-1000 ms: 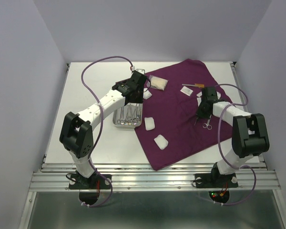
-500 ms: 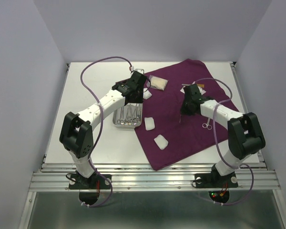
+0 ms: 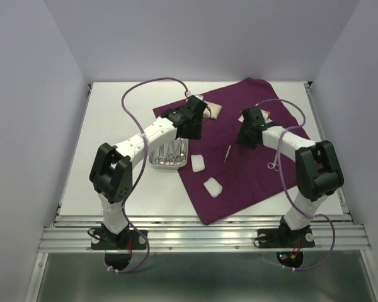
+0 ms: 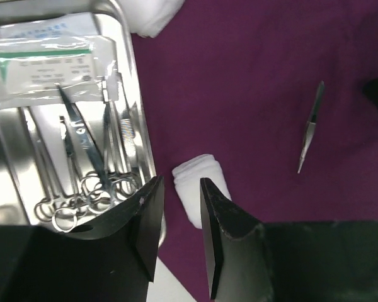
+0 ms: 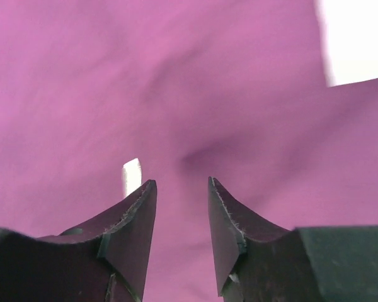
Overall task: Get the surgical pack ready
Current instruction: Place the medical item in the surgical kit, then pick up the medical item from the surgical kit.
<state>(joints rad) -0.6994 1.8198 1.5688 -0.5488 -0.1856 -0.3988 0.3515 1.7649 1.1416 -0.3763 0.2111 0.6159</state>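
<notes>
The dark-purple cloth (image 3: pixel 252 179) lies spread over the table's right half. On its left edge stands the steel tray (image 3: pixel 156 162), holding scissors-like instruments (image 4: pixel 82 157) and a clear packet (image 4: pixel 44 69). My left gripper (image 3: pixel 194 126) hovers open over the tray's right rim (image 4: pixel 138 107) and a white gauze roll (image 4: pixel 192 179), gripping nothing. Loose forceps (image 3: pixel 227 151) lie on the cloth just left of my right gripper (image 3: pixel 246 139), which is open and empty above bare cloth (image 5: pixel 239 94). Silver scissors (image 3: pixel 274 165) rest on the cloth to its right.
Two gauze squares (image 3: pixel 197 163) (image 3: pixel 212 187) sit on the cloth's left part, near the tray. A clear packet (image 3: pixel 213 111) lies at the cloth's back edge beside my left wrist. White table (image 3: pixel 113 126) shows left of the tray.
My right gripper travelled left from the scissors while shut on the forceps, then opened; the forceps now lie on the cloth. My left arm swung right, from over the tray towards the cloth.
</notes>
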